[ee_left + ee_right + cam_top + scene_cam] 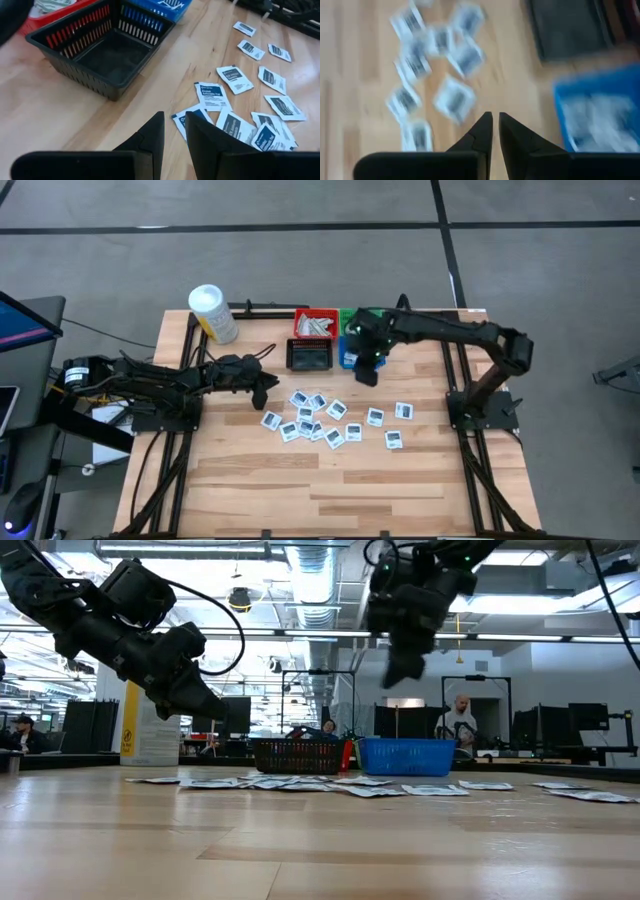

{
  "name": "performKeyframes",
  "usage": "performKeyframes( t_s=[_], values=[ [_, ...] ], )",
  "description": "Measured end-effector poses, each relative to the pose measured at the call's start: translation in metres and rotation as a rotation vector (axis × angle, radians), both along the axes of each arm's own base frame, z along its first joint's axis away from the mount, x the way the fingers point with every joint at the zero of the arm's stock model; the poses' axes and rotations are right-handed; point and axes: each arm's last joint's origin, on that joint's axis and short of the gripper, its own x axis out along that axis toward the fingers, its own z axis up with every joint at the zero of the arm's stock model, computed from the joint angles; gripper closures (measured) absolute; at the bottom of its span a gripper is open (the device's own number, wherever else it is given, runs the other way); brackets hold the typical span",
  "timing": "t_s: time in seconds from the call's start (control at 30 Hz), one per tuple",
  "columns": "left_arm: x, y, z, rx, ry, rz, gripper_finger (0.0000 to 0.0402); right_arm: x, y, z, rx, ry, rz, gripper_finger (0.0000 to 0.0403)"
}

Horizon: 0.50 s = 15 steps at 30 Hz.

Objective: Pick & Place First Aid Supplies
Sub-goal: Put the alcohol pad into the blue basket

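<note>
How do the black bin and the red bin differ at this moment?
The black bin is empty, its bare floor showing; the red bin holds pale strip packets. The black bin sits nearer the scattered white packets, the red bin behind it toward the table's far edge. Both are small slatted baskets, standing upright and touching.
</note>
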Motion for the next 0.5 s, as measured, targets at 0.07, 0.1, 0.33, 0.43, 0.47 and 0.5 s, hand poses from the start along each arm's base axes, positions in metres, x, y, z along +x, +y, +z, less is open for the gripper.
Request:
performKeyframes(
  t_s=[0.07, 0.1, 0.33, 0.43, 0.47, 0.5],
  values=[
    [0.0, 0.0, 0.0, 0.0, 0.001, 0.002, 0.0323, 0.009, 0.009, -0.006, 0.009, -0.098, -0.005, 0.0376],
    [0.0, 0.0, 0.0, 0.0, 0.001, 0.003, 0.0323, 0.016, 0.014, -0.01, 0.008, -0.155, -0.008, 0.0376],
    [0.0, -0.006, -0.002, -0.022, 0.024, -0.051, 0.0323, 0.068, 0.055, -0.043, 0.005, -0.441, 0.075, 0.0367],
    [0.0, -0.011, -0.004, -0.028, 0.045, -0.077, 0.0323, 0.086, 0.073, -0.056, 0.012, -0.471, 0.127, 0.0359],
    [0.0, -0.012, -0.005, -0.029, 0.052, -0.084, 0.0323, 0.09, 0.078, -0.062, 0.017, -0.455, 0.142, 0.0355],
    [-0.001, -0.014, -0.006, -0.031, 0.063, -0.092, 0.0323, 0.095, 0.084, -0.066, 0.02, -0.45, 0.158, 0.035]
  ],
)
